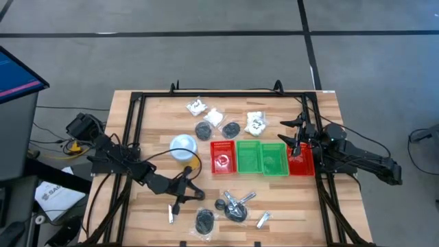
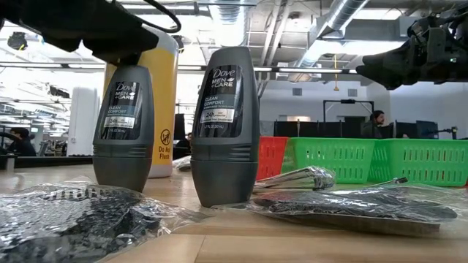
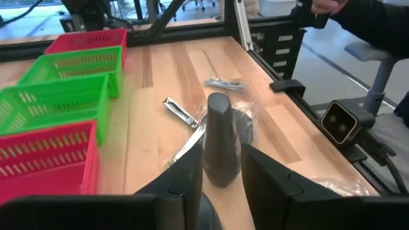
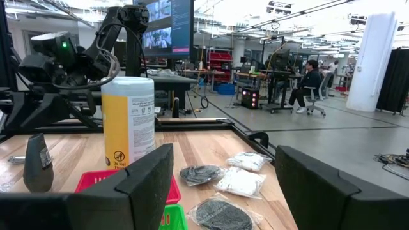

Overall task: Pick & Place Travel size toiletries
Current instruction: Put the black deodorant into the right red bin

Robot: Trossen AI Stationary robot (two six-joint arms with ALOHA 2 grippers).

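Grey deodorant stick (image 3: 220,144) stands upright below the left hand's (image 3: 220,167) slightly parted fingers.

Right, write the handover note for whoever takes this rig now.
Left gripper: at an upright grey roll-on on the table's front part; not gripped.
Right gripper: open, empty, above the right end of the bin row.
Things: white packets and dark discs lie behind the bins; more discs and nail clippers lie in front.
Done: little; the green bins look empty, and something pale shows in the left red bin.
Left: nearly everything.
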